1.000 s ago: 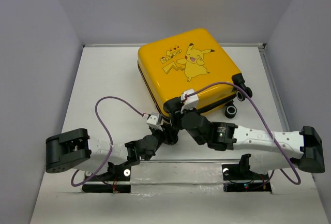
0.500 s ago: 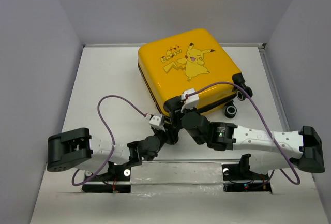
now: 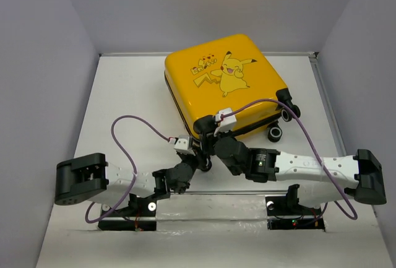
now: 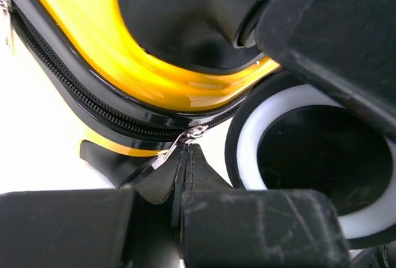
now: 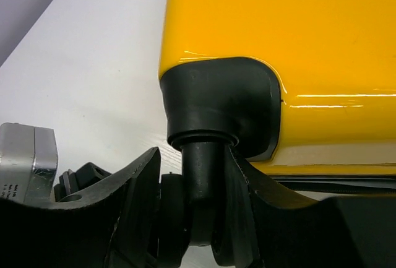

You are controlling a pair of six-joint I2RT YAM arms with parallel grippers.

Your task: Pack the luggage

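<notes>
- The luggage (image 3: 223,88) is a small yellow suitcase with a Pikachu picture on top.
- It lies flat on the white table (image 3: 130,95), near the back and a bit to the right side.
- The suitcase halves are together, and a black zipper (image 4: 74,88) runs around the edge between them.
- Both arms reach in to the corner of the suitcase that is closest to them.
- The left gripper (image 4: 185,159) is pinched tight. Its two black fingertips (image 4: 197,163) are shut just beside the little silver zipper pull (image 4: 189,135).
- The zipper pull sits at the rounded corner, right beside a black and white corner wheel (image 5: 201,181).
- The right gripper (image 5: 195,163) is about half way wide. Its fingers sit on each side of the corner wheel's black leg and hug it.
- That leg comes out of a black corner cap (image 5: 223,101) on the yellow shell.
- Two more wheels (image 3: 275,134) stick out along the right side of the suitcase, and only the lower one is down by the table.
- A purple cable (image 3: 133,122) loops up from each arm.
</notes>
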